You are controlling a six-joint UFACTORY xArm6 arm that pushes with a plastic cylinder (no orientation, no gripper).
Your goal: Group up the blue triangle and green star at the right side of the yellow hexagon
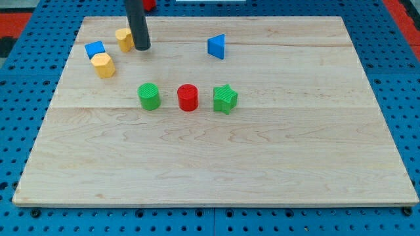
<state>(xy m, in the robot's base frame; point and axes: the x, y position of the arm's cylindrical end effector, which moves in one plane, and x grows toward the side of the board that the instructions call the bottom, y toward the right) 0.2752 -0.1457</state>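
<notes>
Nearest us stands a row: green cylinder [149,96], red cylinder [188,97], green star [225,99]. We carry no pincer, so nothing opens or closes. Our tip [142,48] sits just right of a yellow block [123,39] that the rod half hides, its shape unclear. Further left are a blue block [95,48] and what we take for the yellow hexagon [103,65]. Well to the right lies the blue triangle [216,46], apart from the star, so we judge neither grouped yet. A red piece [149,4] is cut off at the view's top.
</notes>
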